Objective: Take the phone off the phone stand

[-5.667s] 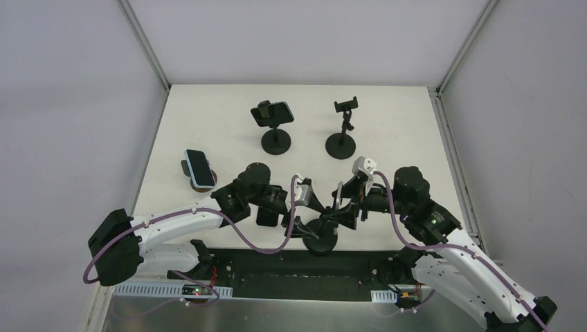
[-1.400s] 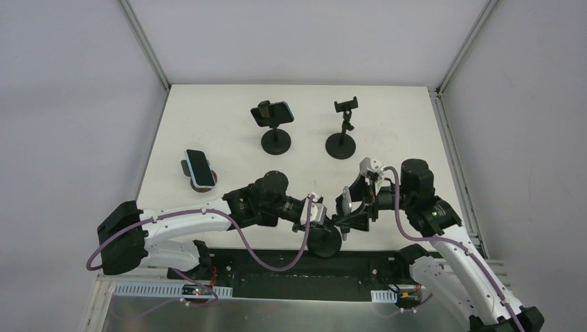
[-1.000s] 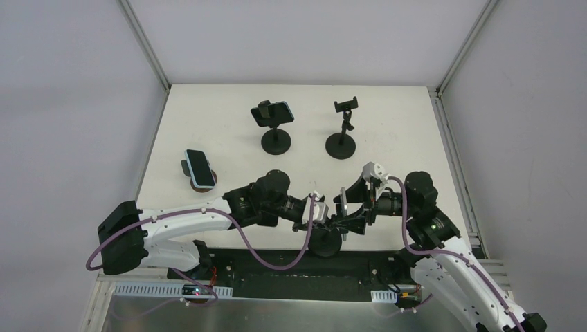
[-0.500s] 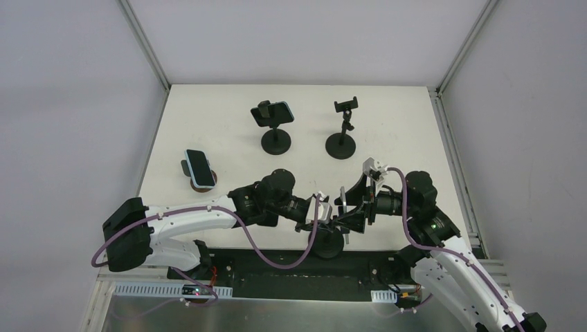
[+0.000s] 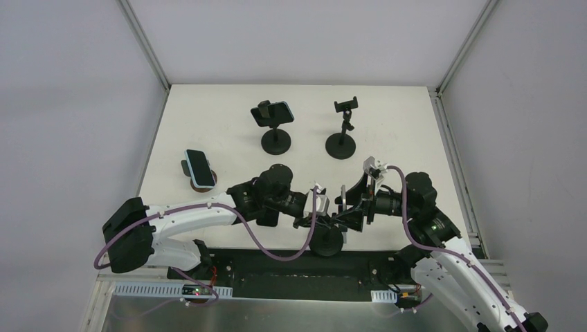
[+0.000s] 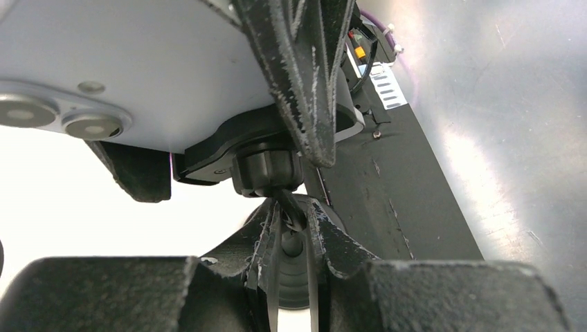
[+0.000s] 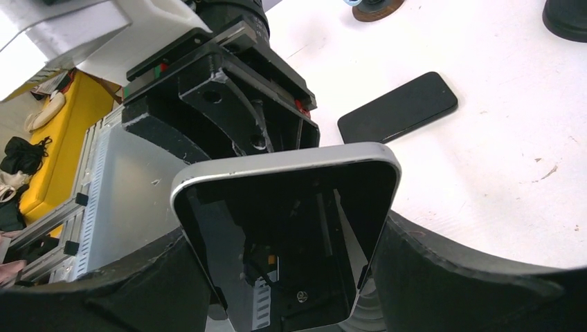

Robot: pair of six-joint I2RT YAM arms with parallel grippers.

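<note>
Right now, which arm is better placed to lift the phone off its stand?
Right: the right end effector holds the phone between its fingers; the left end effector is clamped on the stand's stem.

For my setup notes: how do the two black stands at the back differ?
The back left stand holds a phone sideways; the back right stand has an empty clamp. The back left stand's post looks thicker than the back right stand's. Both are black with round bases.

Soft, even overhead light fills the top view; the white bench [image 5: 208, 124] is bright, its shadows faint. From the left wrist the bench blows out white and glare streaks the metal panel [image 6: 498, 138]. The glossy screen of the phone [image 7: 291, 228] mirrors dark reflections.
</note>
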